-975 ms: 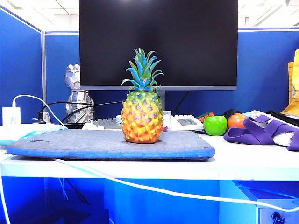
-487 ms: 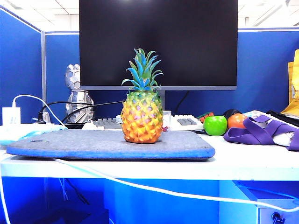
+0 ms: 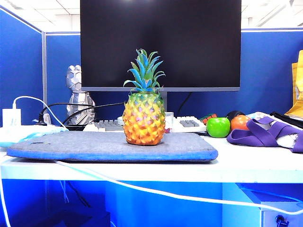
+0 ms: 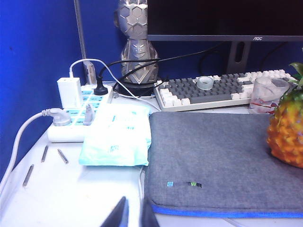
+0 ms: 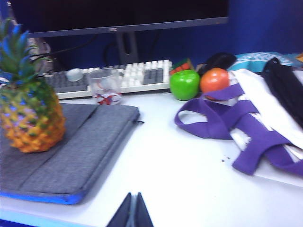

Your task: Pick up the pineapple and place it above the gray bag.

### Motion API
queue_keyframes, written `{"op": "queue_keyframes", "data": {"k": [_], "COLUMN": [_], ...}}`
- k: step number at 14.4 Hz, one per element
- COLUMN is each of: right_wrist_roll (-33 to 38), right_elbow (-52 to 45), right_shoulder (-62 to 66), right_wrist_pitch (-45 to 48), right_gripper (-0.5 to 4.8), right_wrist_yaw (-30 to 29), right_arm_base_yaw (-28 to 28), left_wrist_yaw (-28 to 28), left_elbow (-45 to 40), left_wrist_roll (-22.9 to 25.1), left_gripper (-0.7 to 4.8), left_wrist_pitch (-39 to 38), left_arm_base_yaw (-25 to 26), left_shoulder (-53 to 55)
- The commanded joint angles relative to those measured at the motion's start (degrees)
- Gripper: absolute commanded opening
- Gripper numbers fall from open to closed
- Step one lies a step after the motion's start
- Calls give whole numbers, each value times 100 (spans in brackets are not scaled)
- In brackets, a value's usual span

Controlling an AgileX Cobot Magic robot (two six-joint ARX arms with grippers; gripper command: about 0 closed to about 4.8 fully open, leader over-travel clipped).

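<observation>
The pineapple (image 3: pixel 144 118) stands upright on the gray bag (image 3: pixel 94 146), which lies flat on the white table with its blue trim toward the front. The left wrist view shows the pineapple (image 4: pixel 286 137) at the bag's (image 4: pixel 213 156) far side. My left gripper (image 4: pixel 134 208) is held well above the table, in front of the bag's near left corner, fingers almost together with nothing between them. In the right wrist view, the right gripper (image 5: pixel 134 201) is shut and empty over bare table, apart from the pineapple (image 5: pixel 31 118) and the bag (image 5: pixel 71 151). Neither gripper appears in the exterior view.
A green apple (image 3: pixel 218 127), an orange fruit (image 3: pixel 239 122) and a purple strapped bag (image 3: pixel 265 134) lie to the right. Behind are a keyboard (image 4: pixel 213 90), a clear cup (image 4: pixel 267 92), a monitor (image 3: pixel 160 42) and a silver figure (image 3: pixel 77 94). A power strip (image 4: pixel 71 118) and tissue pack (image 4: pixel 118 135) sit left.
</observation>
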Motion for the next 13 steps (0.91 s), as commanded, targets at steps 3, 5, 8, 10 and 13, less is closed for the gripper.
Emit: {"op": "queue_keyframes", "data": {"k": [3,5,8,10,13], "right_wrist_roll": [-11,-13,-13,17,13], "right_elbow": [31,28,28,31,31], "right_shoulder": [-2,-2,-2,-2,-2], "right_wrist_pitch": [-28,-81,-59,-31,-35], "right_gripper": [-1,-1,-1,-1,-1], "right_wrist_yaw": [114,111,90,116,116], "right_arm_base_yaw": [-2,-2,0,-2,-2], "left_wrist_yaw": [55,61,61,61,61], "left_elbow": [13,13,13,13,13], "left_wrist_roll": [2,2,2,2,2], "left_gripper": [52,52,52,52,52], "left_wrist_pitch": [92,87,74,76,74], "left_arm_base_yaw": [2,2,2,2,2], "left_shoulder": [-2,-2,-2,-2,-2]}}
